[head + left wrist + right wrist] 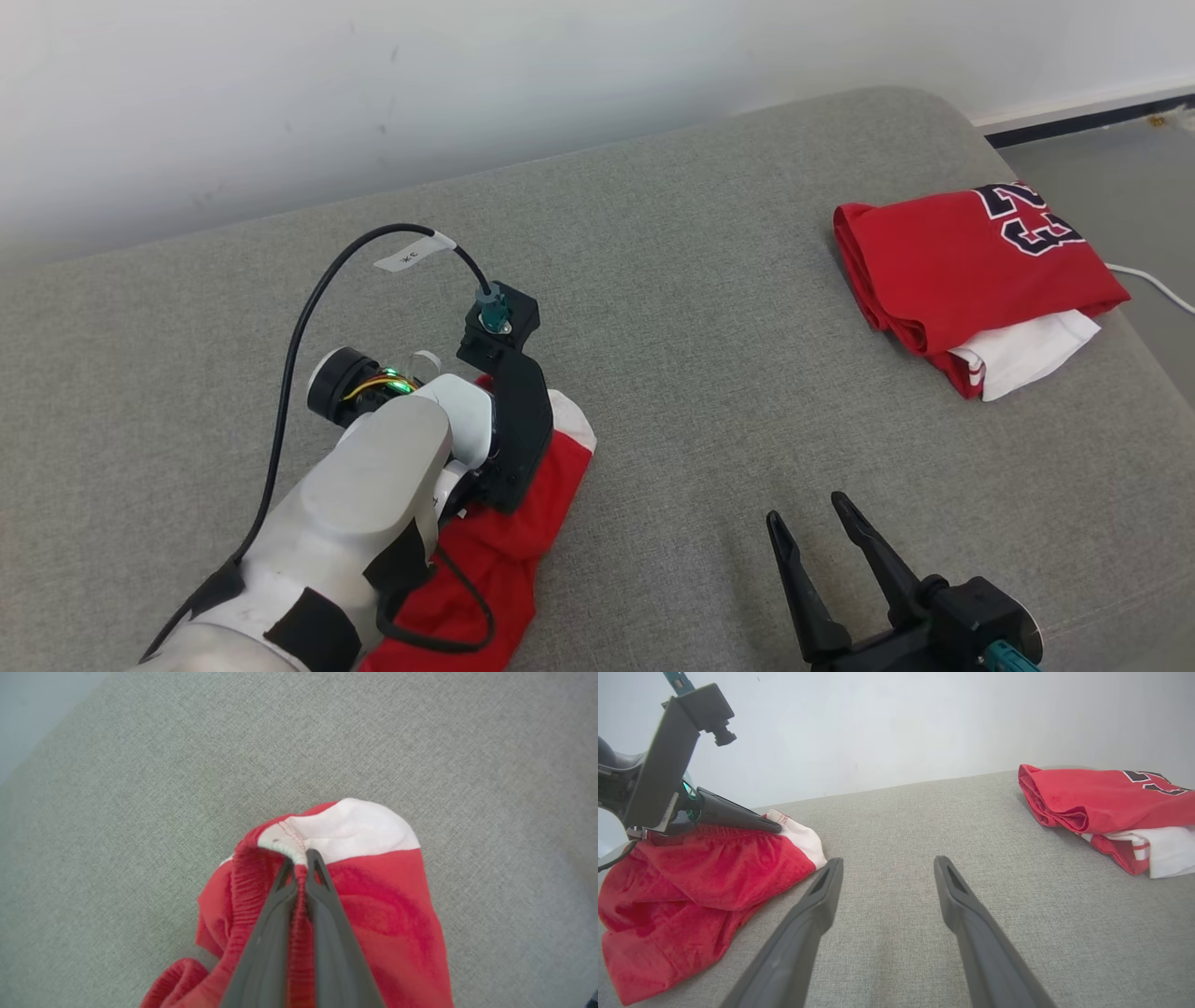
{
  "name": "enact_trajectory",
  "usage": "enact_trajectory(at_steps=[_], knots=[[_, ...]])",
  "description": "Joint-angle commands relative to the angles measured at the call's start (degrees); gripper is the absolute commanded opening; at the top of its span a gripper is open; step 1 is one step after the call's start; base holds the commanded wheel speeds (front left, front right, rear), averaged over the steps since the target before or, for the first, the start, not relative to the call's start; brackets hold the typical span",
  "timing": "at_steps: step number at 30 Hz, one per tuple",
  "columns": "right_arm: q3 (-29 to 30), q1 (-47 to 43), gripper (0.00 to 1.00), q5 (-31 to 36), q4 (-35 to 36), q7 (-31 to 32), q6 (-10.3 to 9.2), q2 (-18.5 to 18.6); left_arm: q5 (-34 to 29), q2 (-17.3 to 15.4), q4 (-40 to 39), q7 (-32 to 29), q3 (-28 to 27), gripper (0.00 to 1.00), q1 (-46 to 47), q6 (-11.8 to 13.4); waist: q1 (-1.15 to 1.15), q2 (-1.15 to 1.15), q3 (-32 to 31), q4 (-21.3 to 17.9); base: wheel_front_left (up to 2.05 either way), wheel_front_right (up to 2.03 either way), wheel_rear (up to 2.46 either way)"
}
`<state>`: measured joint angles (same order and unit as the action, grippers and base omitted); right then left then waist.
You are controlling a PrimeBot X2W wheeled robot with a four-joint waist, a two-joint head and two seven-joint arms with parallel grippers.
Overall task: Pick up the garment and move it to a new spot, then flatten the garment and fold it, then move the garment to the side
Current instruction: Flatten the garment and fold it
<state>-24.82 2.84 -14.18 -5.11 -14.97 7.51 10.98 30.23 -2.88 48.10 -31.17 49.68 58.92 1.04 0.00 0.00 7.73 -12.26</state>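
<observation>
Left wrist view: shows left gripper (301,856) pressed together, pinching the ribbed elastic waistband (243,891) of the red garment (383,905) just where a smooth white panel (355,830) begins; picks out red stitching along that seam, hidden under the arm in the head view. Right wrist view: shows right gripper (888,863) spread and empty, tapered dark fingers (812,914) over coarse grey woven upholstery (896,812); garment crumpled on the upholstery, soft and textured. Head view: places garment near left, under the pale forearm (373,485); folded red jersey (971,271) with dark numerals, white layer beneath, well apart at far right; beyond, plain white wall (373,93).
</observation>
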Motion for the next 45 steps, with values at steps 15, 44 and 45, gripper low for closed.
enact_trajectory(at_steps=[15, 44, 45], knots=[[0.8, -0.9, 1.00, -0.2, -0.4, -0.3, -0.04, -0.8, 13.5, 0.0, -8.2, 17.3, -5.2, 0.00, 4.4, -6.2, 0.00, 0.00, -3.1, -1.3, 0.00, 0.00, 0.00], [4.8, -5.2, 1.00, 0.6, 0.1, -0.3, -0.04, -1.3, 32.3, -20.7, -37.7, 17.2, -6.3, 0.00, -23.4, -7.0, 0.00, 0.00, -5.7, 5.5, 0.00, 0.00, 0.00], [4.8, -5.3, 1.00, 0.6, 0.0, -0.3, -0.04, -1.2, 32.3, -21.8, -38.9, 18.3, -6.6, 0.00, -25.6, -6.5, 0.00, 0.00, -5.8, 6.0, 0.00, 0.00, 0.00]])
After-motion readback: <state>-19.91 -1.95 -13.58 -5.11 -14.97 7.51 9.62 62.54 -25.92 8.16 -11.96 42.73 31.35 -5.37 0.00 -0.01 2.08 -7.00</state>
